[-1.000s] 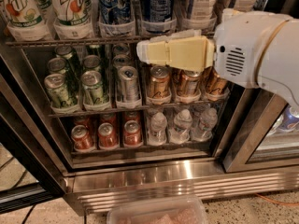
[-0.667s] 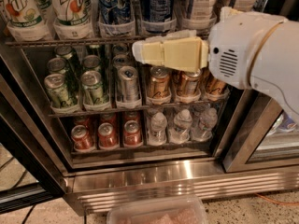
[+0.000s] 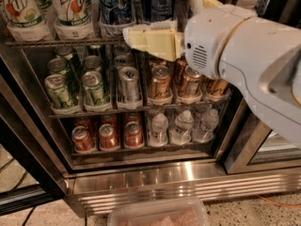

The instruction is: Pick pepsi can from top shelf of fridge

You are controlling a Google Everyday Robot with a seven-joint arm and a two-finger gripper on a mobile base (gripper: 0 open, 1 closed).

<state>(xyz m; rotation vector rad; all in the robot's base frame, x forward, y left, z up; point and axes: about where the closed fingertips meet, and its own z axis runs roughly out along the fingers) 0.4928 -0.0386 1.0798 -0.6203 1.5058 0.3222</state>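
The pepsi can (image 3: 114,4) is a dark-blue can with a printed figure. It stands on the top shelf (image 3: 56,43) of the fridge (image 3: 188,182), to the right of the 7UP bottles (image 3: 70,6). A second blue can (image 3: 160,1) stands to its right. My gripper (image 3: 136,37), cream-coloured on a white arm, is at the height of the top shelf's front rail. It sits just below and right of the pepsi can and points left. It holds nothing that I can see.
The middle rack holds green cans (image 3: 59,91), a short silver-grey can (image 3: 128,81) and gold cans (image 3: 161,81). The lower rack holds red cans (image 3: 108,135) and small water bottles (image 3: 183,126). A clear plastic container (image 3: 160,213) lies on the floor in front of the fridge's steel base.
My gripper and arm have moved up and to the left, from in front of the gold cans to the top shelf's front rail, closer to the pepsi can.
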